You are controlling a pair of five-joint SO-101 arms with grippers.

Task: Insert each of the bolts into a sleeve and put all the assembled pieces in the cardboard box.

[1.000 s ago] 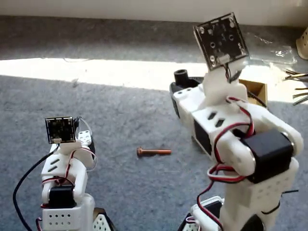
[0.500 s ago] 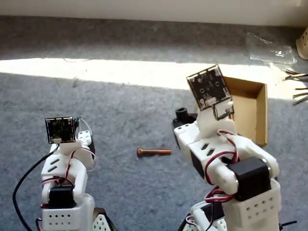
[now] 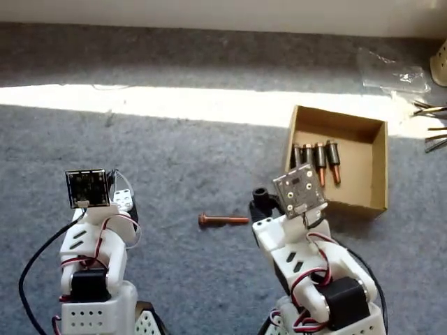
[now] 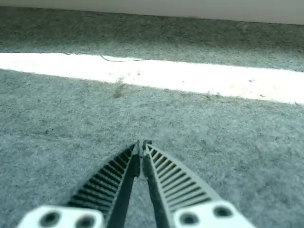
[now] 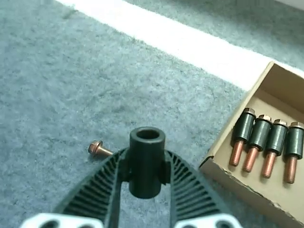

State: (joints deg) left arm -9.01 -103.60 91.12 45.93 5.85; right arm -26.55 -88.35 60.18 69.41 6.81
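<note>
A copper bolt (image 3: 222,220) lies on the grey carpet between the two arms; its head end peeks out beside the fingers in the right wrist view (image 5: 97,147). My right gripper (image 5: 147,175) is shut on a black sleeve (image 5: 147,159) held upright, its bore facing up; the sleeve (image 3: 262,196) sits just right of the bolt. The cardboard box (image 3: 377,167) at the right holds several assembled pieces (image 3: 320,157), lying side by side (image 5: 265,147). At the left, my left gripper (image 4: 141,145) is shut with nothing in it, low over bare carpet.
A bright sunlit strip (image 3: 154,105) crosses the carpet behind the arms. A clear plastic bag (image 3: 394,70) and some metal rods (image 3: 429,125) lie at the far right, beyond the box.
The right arm has lowered, still holding the sleeve, uncovering the box and its pieces. The left arm and the bolt have not moved.
</note>
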